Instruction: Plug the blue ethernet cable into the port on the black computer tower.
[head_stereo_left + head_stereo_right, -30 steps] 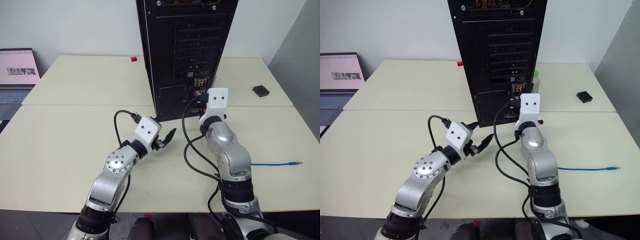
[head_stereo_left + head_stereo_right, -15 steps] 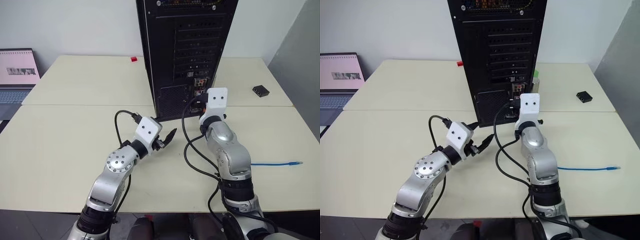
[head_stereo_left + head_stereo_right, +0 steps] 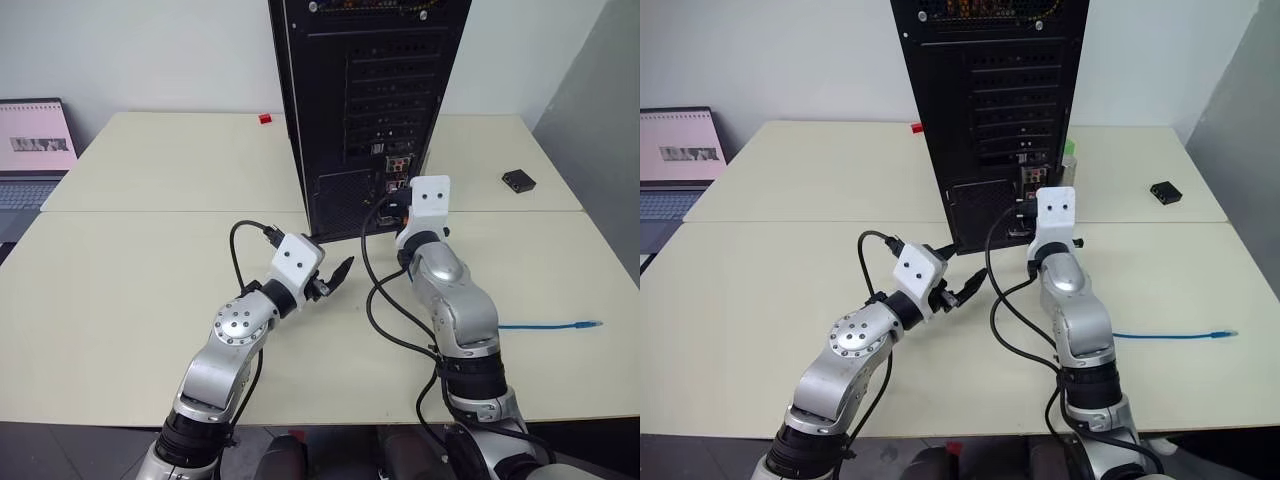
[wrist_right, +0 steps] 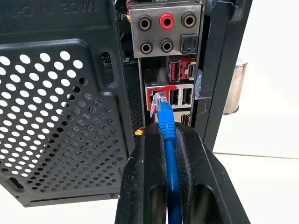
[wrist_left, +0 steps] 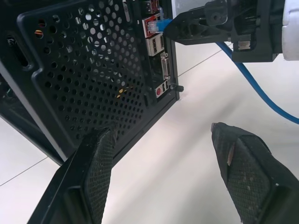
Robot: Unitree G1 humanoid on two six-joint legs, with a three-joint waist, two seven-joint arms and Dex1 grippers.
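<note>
Nothing's moved over the last sec: right gripper [image 4: 169,140] stays clamped on blue ethernet cable [image 4: 168,154], plug at port [image 4: 156,100] low on black computer tower [image 3: 365,100] rear; left gripper [image 5: 163,154] wide, idle; seating prob unfinished

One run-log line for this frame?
right gripper: shut on blue ethernet cable | plug at port of black computer tower | left gripper: open, empty
</note>
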